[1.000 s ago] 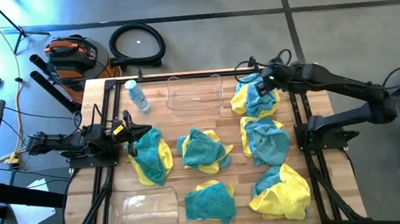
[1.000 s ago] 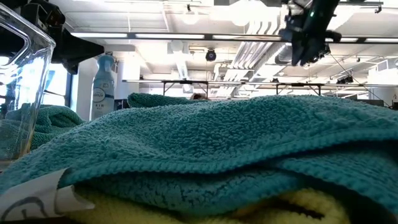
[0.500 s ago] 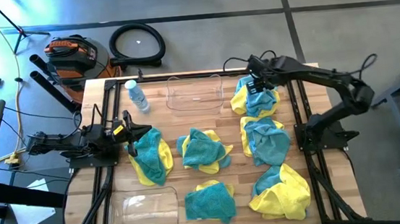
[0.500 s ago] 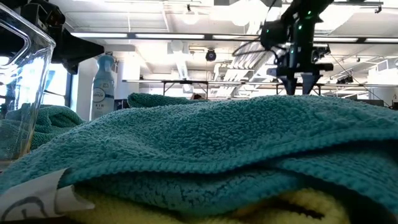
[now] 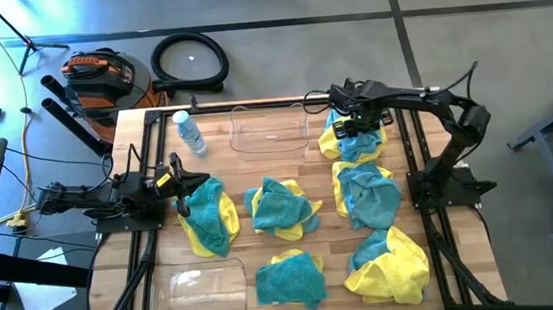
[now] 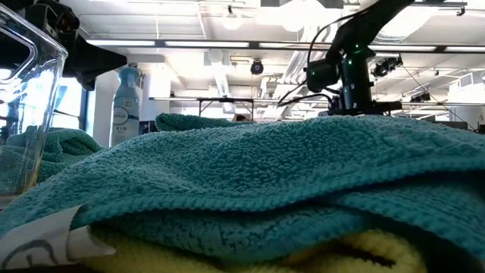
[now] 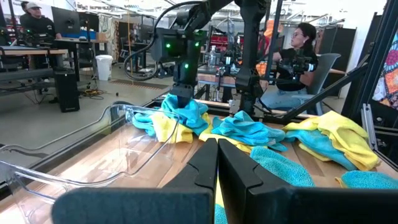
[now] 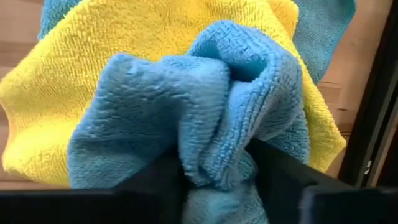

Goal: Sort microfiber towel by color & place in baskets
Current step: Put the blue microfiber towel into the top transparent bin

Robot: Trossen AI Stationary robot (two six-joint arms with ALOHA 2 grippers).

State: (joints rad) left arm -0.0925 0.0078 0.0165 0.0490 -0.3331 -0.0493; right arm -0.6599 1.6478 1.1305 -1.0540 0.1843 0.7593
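Several piles of teal and yellow microfiber towels lie on the table. My right gripper [image 5: 356, 123] is down on the far right pile, closing on the teal towel [image 5: 362, 144] that lies on a yellow towel [image 5: 329, 140]. In the right wrist view the teal towel [image 8: 155, 106] is bunched up over the yellow towel [image 8: 68, 56]. My left gripper [image 5: 180, 179] waits shut at the left pile [image 5: 209, 216]. One clear basket [image 5: 269, 128] stands at the far edge and a second clear basket [image 5: 206, 293] at the near left. My right gripper [image 8: 217, 180] is closing on a raised fold of the teal towel [image 8: 211, 155] between its two fingers [image 8: 277, 177], coming from above and pointing down. The cloth bunches into several layers between them. The rest of the towel lies on the yellow towel beneath.
A small light blue air freshener bottle [image 5: 189, 133] stands on the far left of the table, beside the far basket. Other towel piles lie at the middle [image 5: 281, 208], the near middle [image 5: 291, 277], the right [image 5: 366, 193] and the near right [image 5: 390, 261]. Black frame rails [image 5: 416, 163] run along both sides.
My right gripper has moved down, from above the far right pile onto its teal towel. Its arm has folded in closer to the table. The left arm and the other piles have kept still.
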